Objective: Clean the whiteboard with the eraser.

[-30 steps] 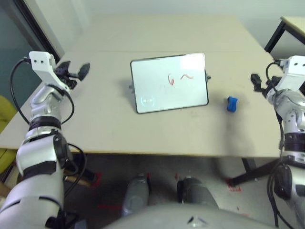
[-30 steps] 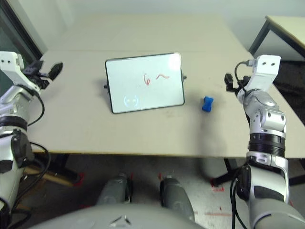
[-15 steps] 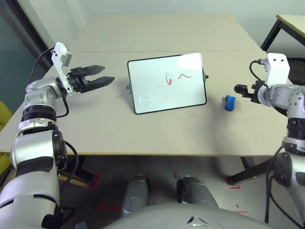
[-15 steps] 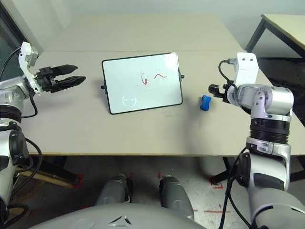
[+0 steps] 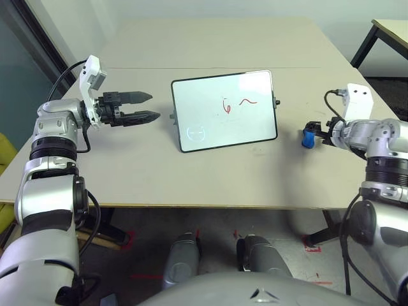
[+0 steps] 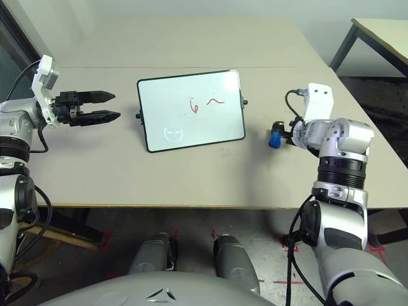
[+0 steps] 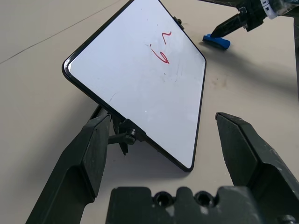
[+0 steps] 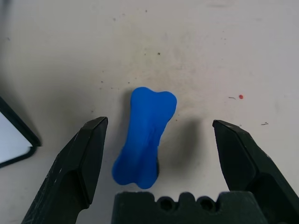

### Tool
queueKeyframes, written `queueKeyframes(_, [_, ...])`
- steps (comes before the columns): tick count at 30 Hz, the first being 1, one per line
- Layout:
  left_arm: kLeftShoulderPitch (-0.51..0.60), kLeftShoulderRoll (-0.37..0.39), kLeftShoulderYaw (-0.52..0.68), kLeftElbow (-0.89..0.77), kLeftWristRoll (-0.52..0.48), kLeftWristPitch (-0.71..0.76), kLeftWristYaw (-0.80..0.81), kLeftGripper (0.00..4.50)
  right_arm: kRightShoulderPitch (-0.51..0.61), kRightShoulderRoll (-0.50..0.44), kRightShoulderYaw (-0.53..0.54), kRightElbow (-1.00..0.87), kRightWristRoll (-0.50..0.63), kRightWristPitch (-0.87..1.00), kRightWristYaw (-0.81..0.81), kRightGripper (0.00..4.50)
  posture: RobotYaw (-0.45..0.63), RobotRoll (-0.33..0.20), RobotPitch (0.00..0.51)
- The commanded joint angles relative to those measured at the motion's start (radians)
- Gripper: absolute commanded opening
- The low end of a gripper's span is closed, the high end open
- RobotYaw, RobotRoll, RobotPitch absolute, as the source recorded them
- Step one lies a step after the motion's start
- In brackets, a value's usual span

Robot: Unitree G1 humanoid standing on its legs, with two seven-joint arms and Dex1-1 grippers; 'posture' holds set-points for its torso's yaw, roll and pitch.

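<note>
Right tool (image 8: pixel 154 154) stood wide open around the eraser (image 8: pixel 145 136), which lay on the desk (image 5: pixel 191 178) between the two fingers, touching neither — nothing gripped yet. The eraser sat just right of the whiteboard (image 5: pixel 224 109), well in from the desk's right edge.

Left tool (image 5: pixel 148 106) hovered open and empty, left of the board, tips pointing at its left edge.

Risks, as judged: the eraser lay slightly askew between the fingers, so closing could catch one bulbous end first and twist or squirt the block out. The board rests on a tilted stand; a wipe from the right without a brace could push it back or slide it left.

Eraser's long axis ran roughly along the right tool's pointing direction, tilted a little off it — one lobed end toward the wrist, the other away. Red marks sat upper-centre on the board, a faint blue circle lower-left.
</note>
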Motion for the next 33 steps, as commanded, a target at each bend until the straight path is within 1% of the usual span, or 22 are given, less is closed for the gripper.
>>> queueKeyframes(1, [0.002,0.0,0.007,-0.026,-0.013,0.011,0.002,4.5,0.01,-0.003,0.031,0.004,-0.021,-0.003,0.015,4.49,0.13,0.0,0.039])
queueKeyframes(5, [0.012,-0.004,0.013,-0.04,-0.023,0.015,0.011,4.5,0.02,0.002,0.045,0.018,-0.038,-0.018,0.017,4.49,0.14,0.0,0.036])
queueKeyframes(7, [0.016,-0.005,0.013,-0.047,-0.026,0.017,0.013,4.5,0.027,0.001,0.061,0.022,-0.048,-0.023,0.021,4.11,0.14,0.0,0.036])
queueKeyframes(8, [0.018,-0.006,0.013,-0.05,-0.027,0.018,0.015,4.5,0.03,0.002,0.064,0.021,-0.05,-0.021,0.026,3.85,0.14,0.0,0.036])
queueKeyframes(11, [0.019,-0.007,0.013,-0.055,-0.03,0.021,0.015,4.5,0.036,0.005,0.067,0.02,-0.056,-0.023,0.031,2.76,0.14,0.0,0.033])
queueKeyframes(12, [0.019,-0.008,0.012,-0.055,-0.03,0.022,0.014,4.5,0.037,0.004,0.068,0.021,-0.058,-0.024,0.032,2.29,0.14,0.0,0.033])
queueKeyframes(13, [0.019,-0.01,0.011,-0.056,-0.03,0.024,0.012,4.5,0.037,0.003,0.069,0.022,-0.059,-0.024,0.034,1.97,0.14,0.0,0.033])
queueKeyframes(16, [0.024,-0.016,0.01,-0.06,-0.031,0.026,0.013,4.5,0.041,-0.002,0.078,0.013,-0.062,-0.024,0.045,0.74,0.14,0.0,0.032])
queueKeyframes(17, [0.026,-0.02,0.009,-0.063,-0.032,0.028,0.012,4.5,0.047,-0.02,0.112,-0.01,-0.068,-0.036,0.068,0.41,0.13,0.0,0.033])
queueKeyframes(19, [0.03,-0.025,0.006,-0.067,-0.032,0.034,0.01,4.5,0.057,-0.05,0.165,-0.047,-0.073,-0.056,0.111,0.05,0.13,0.0,0.033])
queueKeyframes(22, [0.038,-0.032,0.003,-0.078,-0.036,0.047,-0.001,4.5,0.092,-0.124,0.265,-0.144,-0.086,-0.173,0.223,0.02,0.13,0.0,0.034])
queueKeyframes(23, [0.04,-0.034,0.002,-0.08,-0.035,0.047,-0.001,4.5,0.114,-0.16,0.31,-0.186,-0.098,-0.248,0.282,0.02,0.13,0.0,0.034])
queueKeyframes(26, [0.043,-0.035,0.001,-0.084,-0.033,0.048,0.002,4.5,0.161,-0.222,0.37,-0.264,-0.103,-0.386,0.408,0.02,0.12,0.0,0.034])
queueKeyframes(29, [0.045,-0.037,0.0,-0.085,-0.033,0.049,-0.001,4.5,0.157,-0.282,0.434,-0.303,-0.151,-0.478,0.476,0.0,0.12,0.0,0.033])
queueKeyframes(33, [0.055,-0.039,-0.007,-0.093,-0.028,0.042,-0.004,4.5,0.128,-0.301,0.496,-0.299,-0.236,-0.637,0.51,0.0,0.12,0.0,0.032])
